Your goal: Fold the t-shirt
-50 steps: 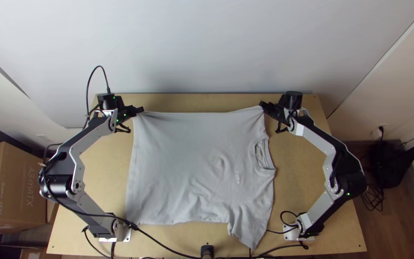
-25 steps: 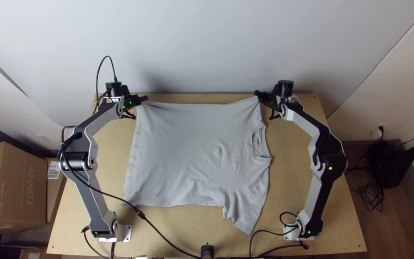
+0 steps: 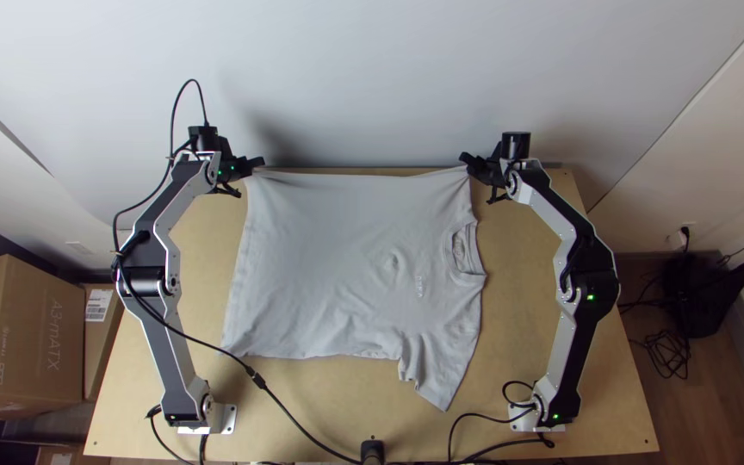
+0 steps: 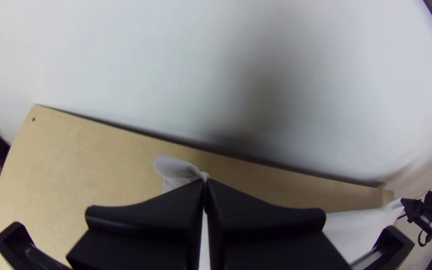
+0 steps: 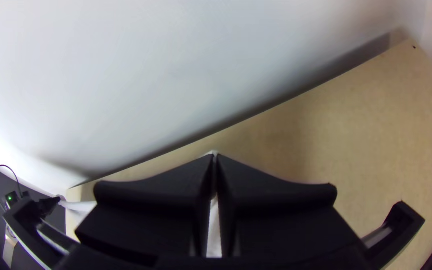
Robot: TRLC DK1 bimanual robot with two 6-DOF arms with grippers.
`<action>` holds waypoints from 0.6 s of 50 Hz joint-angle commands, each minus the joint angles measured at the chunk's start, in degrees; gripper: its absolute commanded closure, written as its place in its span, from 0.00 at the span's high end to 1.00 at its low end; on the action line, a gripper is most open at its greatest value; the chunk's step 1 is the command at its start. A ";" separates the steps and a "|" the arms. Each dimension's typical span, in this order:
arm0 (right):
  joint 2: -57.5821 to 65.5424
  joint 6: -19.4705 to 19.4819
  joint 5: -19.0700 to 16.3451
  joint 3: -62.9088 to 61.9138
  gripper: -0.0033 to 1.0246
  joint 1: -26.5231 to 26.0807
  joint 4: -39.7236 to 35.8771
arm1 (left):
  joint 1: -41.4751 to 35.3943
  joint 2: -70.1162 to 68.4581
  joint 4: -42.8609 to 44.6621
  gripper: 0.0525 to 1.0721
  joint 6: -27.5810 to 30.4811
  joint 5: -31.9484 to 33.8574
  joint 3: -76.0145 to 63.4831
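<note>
Boxes [image 3: 23,331] first: a big brown cardboard one is over on the left, with another box [image 3: 98,331] carrying a white label between it and the worktop [image 3: 553,379]. Can't tell what's inside either, sorry.

Next along, the left pincer [image 3: 257,163] is closed on the shirt's far left corner, and its wrist view has a little tuft of cloth poking out past the fingertips.

Then the grey t-shirt [image 3: 329,258] itself, lying sideways on the worktop: hem end to the left, collar [image 3: 467,251] to the right, one short sleeve [image 3: 443,370] angling down toward the near edge. Far edge runs pretty much straight between the two pincers, near the worktop's far edge, and the near part is kinda wrinkly.

Right pincer [image 3: 467,161] is clamped shut on the far right corner. Past the worktop on that side, there's a tangle of black cables [image 3: 669,351] on the floor.
</note>
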 commanded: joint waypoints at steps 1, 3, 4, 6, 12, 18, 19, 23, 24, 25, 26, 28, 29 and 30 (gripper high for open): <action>-1.62 -0.30 0.62 0.06 0.03 -0.53 -1.03 | 1.15 -1.57 -2.20 0.02 -0.15 0.71 0.22; -1.71 -0.30 0.62 -0.47 0.03 -0.53 -1.03 | 1.41 -2.01 -2.37 0.02 -0.06 0.88 -0.49; -1.80 -0.39 0.62 -0.73 0.03 -0.44 -1.03 | 1.50 -2.10 -2.37 0.02 -0.06 0.97 -0.84; -1.80 -0.83 0.70 -0.91 0.03 -0.35 -0.94 | 1.59 -2.27 -2.37 0.02 0.11 1.06 -1.37; -1.71 -1.35 0.62 0.15 0.88 -0.17 -4.72 | 1.32 -4.03 -2.64 0.73 2.05 0.97 -2.42; -3.03 -5.48 0.70 1.38 0.96 -0.61 -7.36 | 1.15 -5.61 -4.75 0.95 2.84 -0.61 -1.19; -3.64 -6.63 0.70 1.12 0.96 -0.61 -7.36 | 1.32 -6.14 -3.95 0.95 2.84 -0.70 -1.37; -5.05 -6.45 0.53 1.38 0.96 -0.88 -12.89 | 2.29 -7.28 -1.93 0.95 2.57 -0.70 -0.66; -5.40 -6.01 0.53 1.64 0.96 -0.97 -14.74 | 2.47 -7.37 -1.93 0.95 2.49 -0.61 -0.22; -5.93 -5.92 0.53 1.91 0.96 -1.14 -16.67 | 2.64 -7.55 -2.02 0.95 2.49 -0.61 0.04; -6.90 -5.84 0.53 1.91 0.96 -1.32 -19.05 | 2.91 -7.81 -1.93 0.95 2.49 -0.61 0.22; -9.36 -5.75 0.53 1.03 0.96 -1.49 -22.04 | 3.52 -8.34 -1.93 0.95 2.40 -0.52 0.57; -10.85 -5.84 0.53 0.32 0.96 -1.58 -23.35 | 3.70 -8.51 -2.02 0.95 2.31 -0.17 0.74; -12.79 -5.84 0.53 -0.64 0.96 -1.67 -24.50 | 3.96 -8.78 -2.46 0.95 2.22 0.18 0.92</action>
